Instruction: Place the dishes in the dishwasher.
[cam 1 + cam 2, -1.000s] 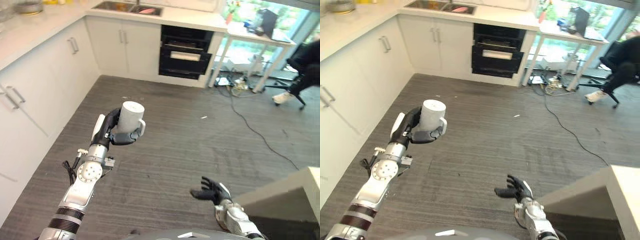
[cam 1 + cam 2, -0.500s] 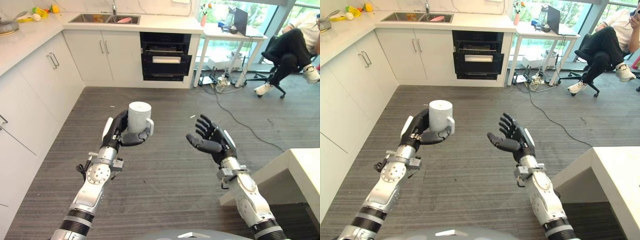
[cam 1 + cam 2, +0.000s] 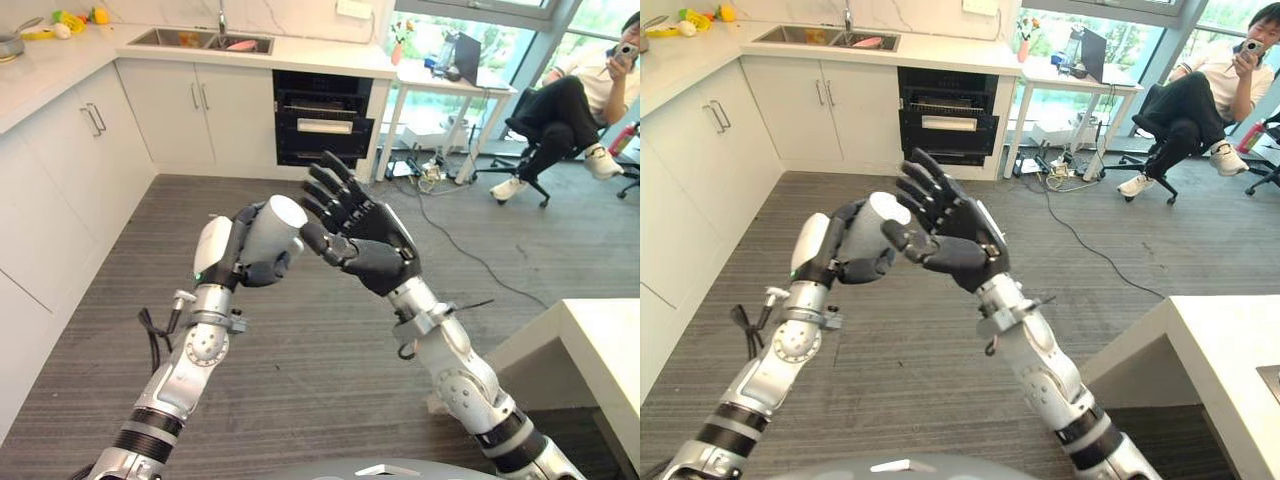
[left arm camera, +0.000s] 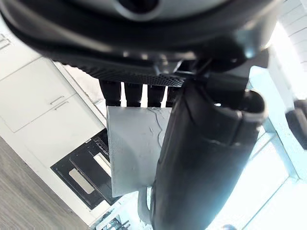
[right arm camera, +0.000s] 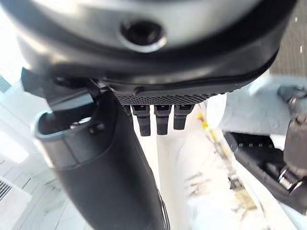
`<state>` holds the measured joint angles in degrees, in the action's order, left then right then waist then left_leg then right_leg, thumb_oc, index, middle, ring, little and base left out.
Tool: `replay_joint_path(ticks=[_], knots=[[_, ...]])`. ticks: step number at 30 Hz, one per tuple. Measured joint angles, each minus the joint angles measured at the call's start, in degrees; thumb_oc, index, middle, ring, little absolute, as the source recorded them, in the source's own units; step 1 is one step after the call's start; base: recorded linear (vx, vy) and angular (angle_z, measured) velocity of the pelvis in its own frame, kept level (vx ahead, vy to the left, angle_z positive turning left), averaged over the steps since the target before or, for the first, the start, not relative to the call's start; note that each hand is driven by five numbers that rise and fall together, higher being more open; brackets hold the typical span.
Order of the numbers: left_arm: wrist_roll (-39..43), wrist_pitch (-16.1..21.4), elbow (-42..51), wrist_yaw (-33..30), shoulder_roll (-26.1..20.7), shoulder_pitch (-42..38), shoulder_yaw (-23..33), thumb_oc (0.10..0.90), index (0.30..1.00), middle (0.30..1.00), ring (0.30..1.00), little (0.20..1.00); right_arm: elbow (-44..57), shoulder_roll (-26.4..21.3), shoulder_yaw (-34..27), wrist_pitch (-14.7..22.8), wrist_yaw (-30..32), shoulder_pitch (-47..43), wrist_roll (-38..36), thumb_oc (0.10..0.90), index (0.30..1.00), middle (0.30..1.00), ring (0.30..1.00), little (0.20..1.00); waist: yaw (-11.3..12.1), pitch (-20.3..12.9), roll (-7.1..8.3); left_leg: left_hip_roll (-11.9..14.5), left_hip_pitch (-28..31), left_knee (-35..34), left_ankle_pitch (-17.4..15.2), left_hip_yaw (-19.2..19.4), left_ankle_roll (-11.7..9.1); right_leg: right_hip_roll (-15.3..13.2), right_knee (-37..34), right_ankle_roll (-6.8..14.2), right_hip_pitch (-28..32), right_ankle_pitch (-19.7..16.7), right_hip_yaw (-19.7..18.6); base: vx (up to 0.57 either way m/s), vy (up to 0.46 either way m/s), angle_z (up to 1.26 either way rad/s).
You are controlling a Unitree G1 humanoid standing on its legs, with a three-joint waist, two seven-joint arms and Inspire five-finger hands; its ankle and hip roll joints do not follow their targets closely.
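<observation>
A pale grey mug (image 3: pixel 270 228) is held in mid-air over the floor, my left hand (image 3: pixel 228 252) curled round its body. The left wrist view shows the same mug (image 4: pixel 134 148) between the fingers and the thumb (image 4: pixel 201 158). My right hand (image 3: pixel 360 232) is open with its fingers spread, its palm turned toward the mug's rim and just beside it. The dishwasher (image 3: pixel 322 118) stands open under the far counter, dark inside, well beyond both hands.
White cabinets (image 3: pixel 60 150) run along the left and the back, with a sink (image 3: pixel 205 40) in the counter. A white table (image 3: pixel 445 75) and floor cables (image 3: pixel 470 255) lie right of the dishwasher. A person (image 3: pixel 570 105) sits on a chair. A white table corner (image 3: pixel 600 345) is at the right.
My right hand has risen and swung left until it is beside the mug. The left hand has tilted the mug toward it. The camera has lifted slightly.
</observation>
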<state>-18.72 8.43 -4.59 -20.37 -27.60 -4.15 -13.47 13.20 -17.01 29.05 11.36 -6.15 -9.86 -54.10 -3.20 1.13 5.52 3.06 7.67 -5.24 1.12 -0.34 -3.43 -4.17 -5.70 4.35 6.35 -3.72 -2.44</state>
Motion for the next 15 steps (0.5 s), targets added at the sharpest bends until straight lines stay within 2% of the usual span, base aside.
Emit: replay_joint_path(ticks=[7,10,12,15], knots=[[0.0,-0.2,-0.1,-1.9,0.5,-2.3,-6.2,0.400,0.300,0.300,0.300,0.300,-4.3,2.3,4.2,0.8,6.0,-8.3,6.2,0.800,0.900,0.900,0.900,0.900,0.2,0.0,-0.02,0.0,-0.2,0.0,0.0,0.0,0.0,0.0,0.0,0.0,-0.2,0.0,0.0,0.00,0.000,0.00],[0.0,-0.3,-0.1,-2.2,1.3,-5.3,-9.4,0.400,0.300,0.300,0.300,0.300,-7.7,3.5,5.0,0.6,9.6,-9.7,13.3,0.800,0.900,0.900,0.900,0.900,0.5,0.0,-0.02,-0.1,-0.3,0.0,0.0,-0.1,0.0,-0.1,0.0,0.0,-0.2,0.0,0.2,0.01,0.004,0.03],[-0.7,-0.5,-0.2,-3.4,1.3,-6.6,-9.8,0.400,0.300,0.300,0.300,0.300,-8.1,2.7,4.6,0.6,12.5,-9.7,21.1,0.800,0.900,0.900,0.900,0.900,0.5,0.1,-0.09,-0.1,-0.5,0.0,0.0,-0.2,0.0,-0.1,0.0,0.0,-0.4,0.0,0.3,0.02,0.002,0.01],[-2.2,-0.6,-0.2,-3.8,1.0,-6.8,-9.8,0.400,0.300,0.300,0.300,0.300,-8.0,1.8,4.2,0.6,14.2,-9.7,28.4,0.800,0.900,0.900,0.900,0.900,0.3,0.2,-0.25,-0.1,-0.6,0.0,0.0,-0.4,0.0,-0.1,0.0,0.0,-0.3,0.0,0.5,0.01,0.001,0.02]])
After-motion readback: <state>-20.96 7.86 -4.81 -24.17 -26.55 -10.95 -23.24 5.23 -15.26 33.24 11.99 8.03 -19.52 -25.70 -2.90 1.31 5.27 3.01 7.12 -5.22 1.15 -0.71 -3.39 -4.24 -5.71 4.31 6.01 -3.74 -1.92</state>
